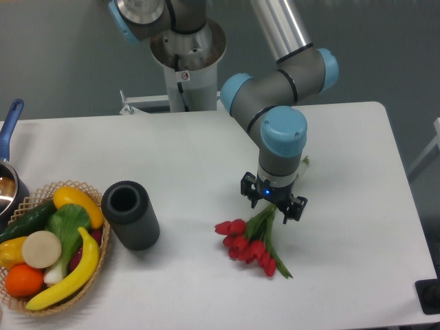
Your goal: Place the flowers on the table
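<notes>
With the flowers (249,242) lying on the table (344,206) at lower centre of the frame, stems seemingly between the jaws of the gripper (274,204), grip state unclear: part wide if clamped, then lift straight up without dragging the stems.

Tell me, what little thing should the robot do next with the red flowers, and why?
Probably open the jaws and lift straight up. The flowers already seem to lie flat on the table, red buds pointing left, with the gripper right over their green stems. Whether the jaws are pinching the stems is hard to tell, so letting go gently comes first.
</notes>
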